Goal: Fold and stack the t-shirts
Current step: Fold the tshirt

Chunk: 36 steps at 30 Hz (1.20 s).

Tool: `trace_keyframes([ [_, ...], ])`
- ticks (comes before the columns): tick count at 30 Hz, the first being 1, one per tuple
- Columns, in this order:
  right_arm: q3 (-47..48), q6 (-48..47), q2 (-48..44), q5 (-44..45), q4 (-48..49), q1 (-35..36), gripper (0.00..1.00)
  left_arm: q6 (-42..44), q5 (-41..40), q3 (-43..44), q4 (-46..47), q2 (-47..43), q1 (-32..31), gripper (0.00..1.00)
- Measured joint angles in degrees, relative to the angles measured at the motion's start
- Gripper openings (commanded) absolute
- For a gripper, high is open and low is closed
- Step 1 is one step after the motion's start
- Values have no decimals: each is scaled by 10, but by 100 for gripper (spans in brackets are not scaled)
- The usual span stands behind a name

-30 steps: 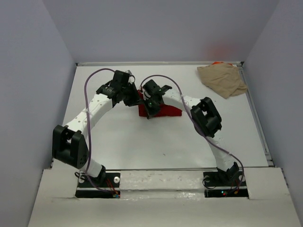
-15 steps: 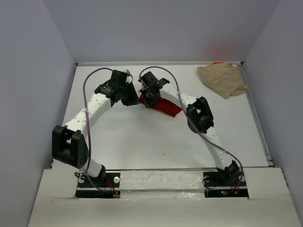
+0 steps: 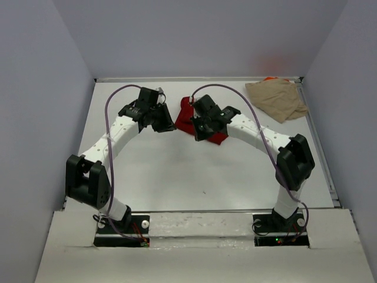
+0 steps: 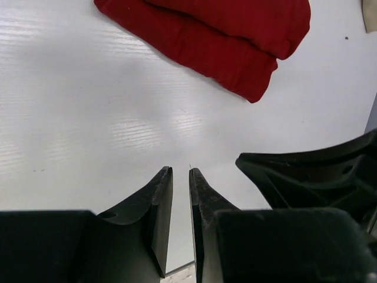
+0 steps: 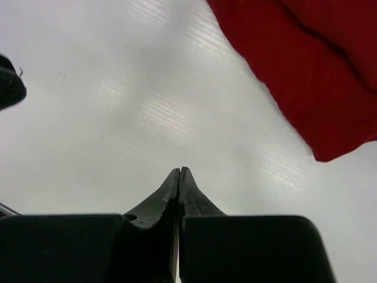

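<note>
At the near edge of the desk (image 3: 177, 171) the two arms rise from their bases and bend inward toward the middle. The left hand (image 4: 180, 171) hangs over bare desk with its fingers drawn narrow, only a thin slit between them and nothing in it. The right hand (image 5: 179, 170) is closed tight, its fingertips pressed together and holding nothing, also above bare white surface. From above, the left hand (image 3: 167, 125) sits just left of the red shirt (image 3: 184, 115), and the right hand (image 3: 201, 125) hovers over the shirt's middle, hiding part of it. The red shirt (image 4: 235, 35) lies on the desk in a rumpled bundle of thick rolls, one lobe over another, and neither hand touches it; in the right wrist view it (image 5: 318, 76) fills the upper right corner, apart from the fingertips. Well apart from it, in the far right corner of the desk, the tan shirt (image 3: 275, 99) lies folded flat. A sliver of orange cloth (image 3: 271, 78) peeks out just behind it, against the back wall.
</note>
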Motion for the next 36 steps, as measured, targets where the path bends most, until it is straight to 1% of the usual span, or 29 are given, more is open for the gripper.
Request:
trace_keyframes([
  [4,-51,25,-27,2,9,8,0,0,4,0,0,5,0,28],
  [10,-126,52,-19,7,16,6,0,3,10,4,3,27,0,29],
  [11,-127,54,-14,9,17,6,0,3,12,4,5,33,0,30],
  [12,-127,54,-8,10,19,6,0,4,17,4,7,40,0,34],
  [16,-127,54,28,13,38,0,0,5,28,4,13,59,0,39],
  [23,-111,58,73,14,43,-40,0,8,32,4,17,60,0,39],
  [36,-48,64,115,30,38,-153,0,21,29,7,14,59,13,39],
])
